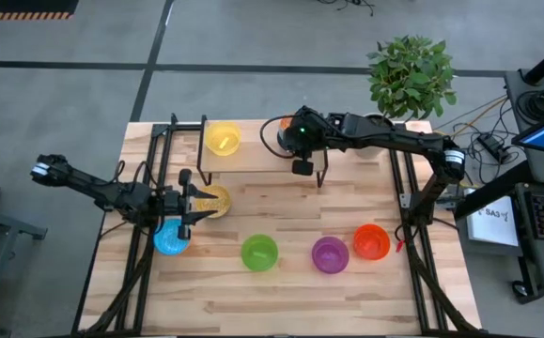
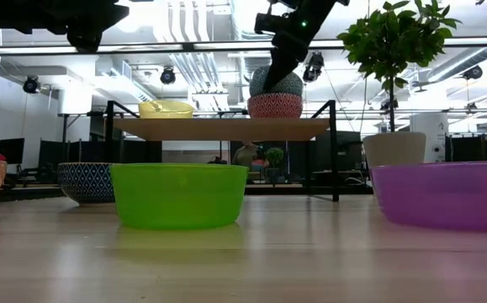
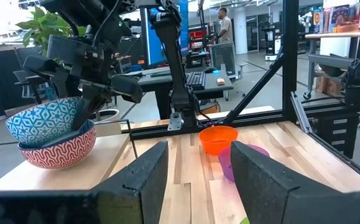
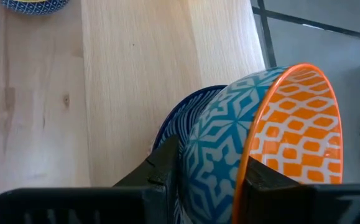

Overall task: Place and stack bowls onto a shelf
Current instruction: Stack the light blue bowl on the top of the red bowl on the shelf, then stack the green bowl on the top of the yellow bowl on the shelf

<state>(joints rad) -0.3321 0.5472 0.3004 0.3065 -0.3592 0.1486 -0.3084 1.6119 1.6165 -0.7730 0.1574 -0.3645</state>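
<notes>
Right gripper [image 4: 207, 180] over the light wooden shelf board on black legs [image 2: 222, 129], fingers straddling the rim of a tilted blue-patterned bowl with orange-lattice interior [image 4: 260, 143]; contact unclear, cannot tell whether gripped or released. It leans in a red-and-white wavy-patterned bowl [image 3: 58, 151] on the shelf. Left gripper [image 1: 185, 203] unclenched, empty, beside the gold-speckled bowl [image 1: 212, 200].

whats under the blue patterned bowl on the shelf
A red-and-white patterned bowl nests beneath the blue patterned bowl, both on the shelf. The lower bowl's inside is partly covered.
</notes>
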